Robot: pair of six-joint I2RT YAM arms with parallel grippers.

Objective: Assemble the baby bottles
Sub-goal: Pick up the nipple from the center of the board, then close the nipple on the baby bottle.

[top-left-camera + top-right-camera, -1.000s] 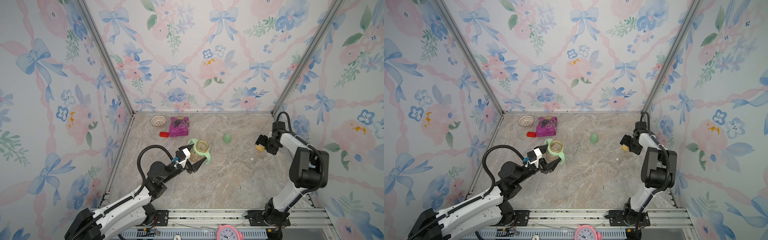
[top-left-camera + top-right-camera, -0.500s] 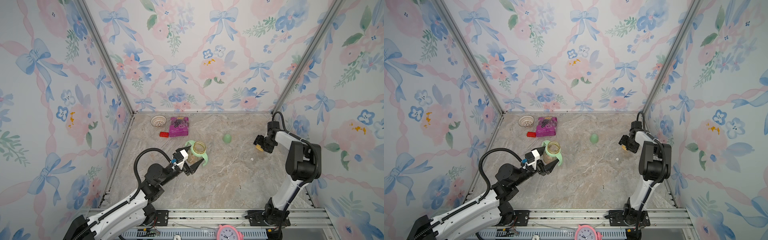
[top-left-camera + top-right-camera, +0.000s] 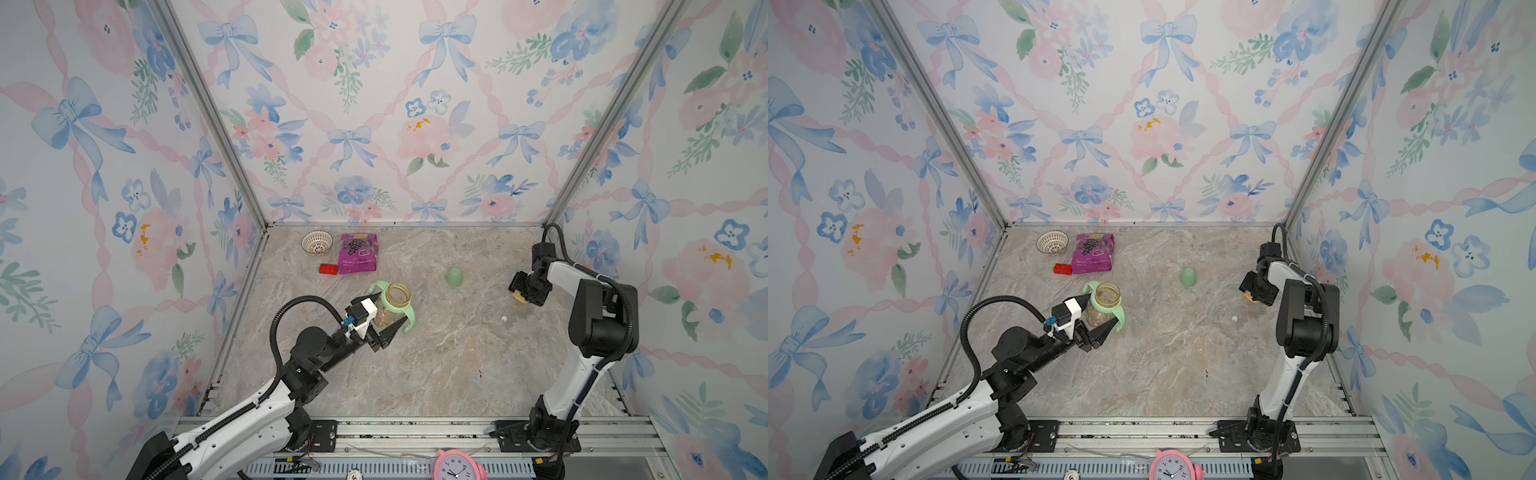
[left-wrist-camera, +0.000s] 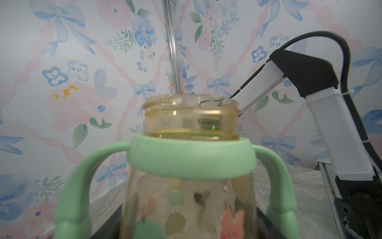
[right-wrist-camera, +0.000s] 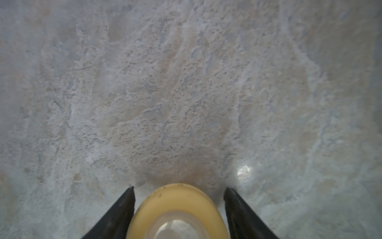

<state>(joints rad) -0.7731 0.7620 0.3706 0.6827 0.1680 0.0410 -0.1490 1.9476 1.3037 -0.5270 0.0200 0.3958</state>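
The amber-tinted bottle (image 3: 398, 296) with its mint-green two-handled collar (image 4: 190, 157) is held upright well above the floor's middle, its mouth uncovered. My left gripper (image 3: 388, 311) is shut on the bottle's body below the collar. In both top views the mint-green dome cap (image 3: 454, 276) (image 3: 1188, 276) lies alone to the bottle's right. At the right wall the yellow ring with clear nipple (image 5: 177, 200) rests on the floor. My right gripper (image 5: 179, 187) points down over it, one finger on each side. One finger touches the ring. A narrow gap shows at the other.
At the back left sit a white perforated bowl (image 3: 317, 242), a purple packet (image 3: 358, 252) and a red brick (image 3: 328, 269). A small white bead (image 3: 503, 319) lies near the right arm. A pink clock (image 3: 459, 465) sits on the front rail.
The right gripper's fingers have drawn in around the yellow ring and the right arm has changed its pose above it. The left arm has shifted slightly, still holding the bottle.
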